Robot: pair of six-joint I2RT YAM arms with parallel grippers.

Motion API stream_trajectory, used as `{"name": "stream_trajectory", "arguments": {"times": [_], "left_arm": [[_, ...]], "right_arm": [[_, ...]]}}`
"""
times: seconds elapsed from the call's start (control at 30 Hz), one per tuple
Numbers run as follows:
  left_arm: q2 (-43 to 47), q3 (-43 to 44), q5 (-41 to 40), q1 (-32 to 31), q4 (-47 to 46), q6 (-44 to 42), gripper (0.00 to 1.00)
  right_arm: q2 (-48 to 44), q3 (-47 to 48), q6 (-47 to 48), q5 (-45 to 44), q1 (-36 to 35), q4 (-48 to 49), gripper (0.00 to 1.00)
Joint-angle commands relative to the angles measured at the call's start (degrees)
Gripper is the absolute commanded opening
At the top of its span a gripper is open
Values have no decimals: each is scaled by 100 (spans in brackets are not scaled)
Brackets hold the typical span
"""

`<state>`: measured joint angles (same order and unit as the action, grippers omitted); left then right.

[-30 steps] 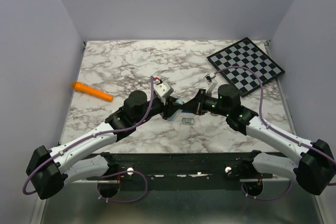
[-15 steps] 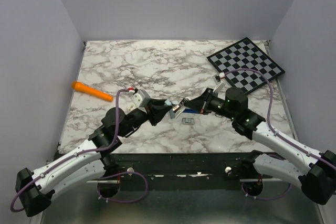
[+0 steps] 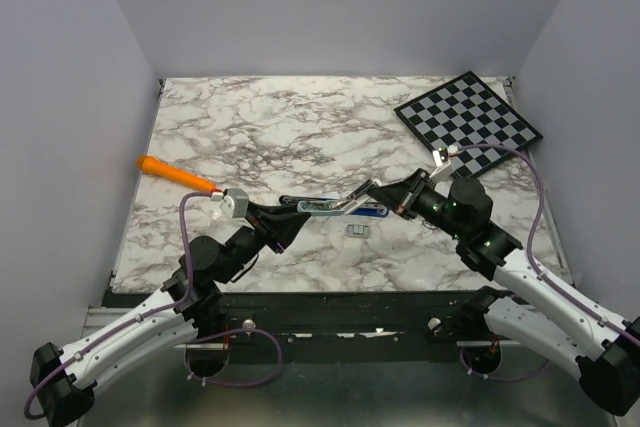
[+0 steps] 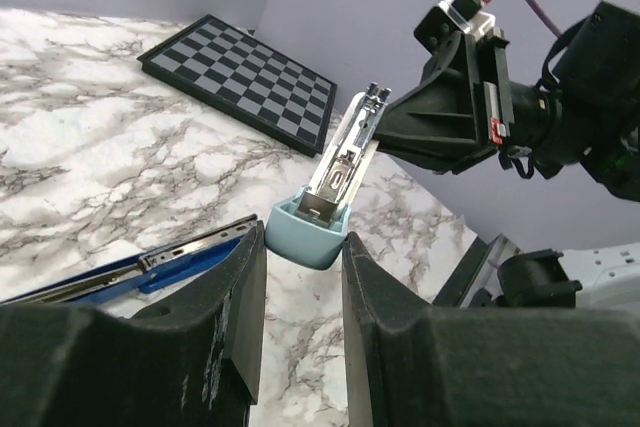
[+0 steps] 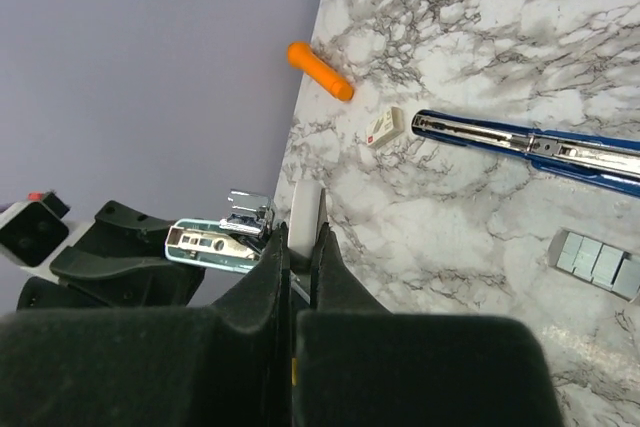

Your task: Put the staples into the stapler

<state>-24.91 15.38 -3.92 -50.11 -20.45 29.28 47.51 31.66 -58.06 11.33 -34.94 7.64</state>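
The left gripper (image 4: 300, 252), partly closed, clasped the light-blue end of the slim, hinged-open stapler (image 4: 340, 162). The right gripper (image 5: 298, 237), pinched nearly shut, held the top's far tip. A separate dark blue stapler lay on the marble counter (image 3: 300, 137), with flat silvery-grey staples (image 3: 357, 231) just beside.

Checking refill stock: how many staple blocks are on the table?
4 staple blocks show, side by side in one row beside the stapler; the right wrist view crops the row, so more may be hidden.
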Motion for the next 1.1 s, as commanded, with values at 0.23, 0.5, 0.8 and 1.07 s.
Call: {"name": "stream_trajectory", "arguments": {"times": [0.23, 0.5, 0.8, 1.07], "left_arm": [[-128, -984, -1278, 80, -776, 1800, 0], [-261, -844, -1103, 80, -839, 1539, 2], [-365, 702, -680, 80, 786, -157, 63], [-936, 2308, -672, 89, 2314, -957, 85]], "right_arm": [[-637, -668, -1444, -667, 40, 1765, 1], [-515, -46, -365, -878, 40, 810, 1], [-321, 147, 374, -1246, 40, 458, 1], [-101, 279, 761, -1353, 40, 370, 1]]}}
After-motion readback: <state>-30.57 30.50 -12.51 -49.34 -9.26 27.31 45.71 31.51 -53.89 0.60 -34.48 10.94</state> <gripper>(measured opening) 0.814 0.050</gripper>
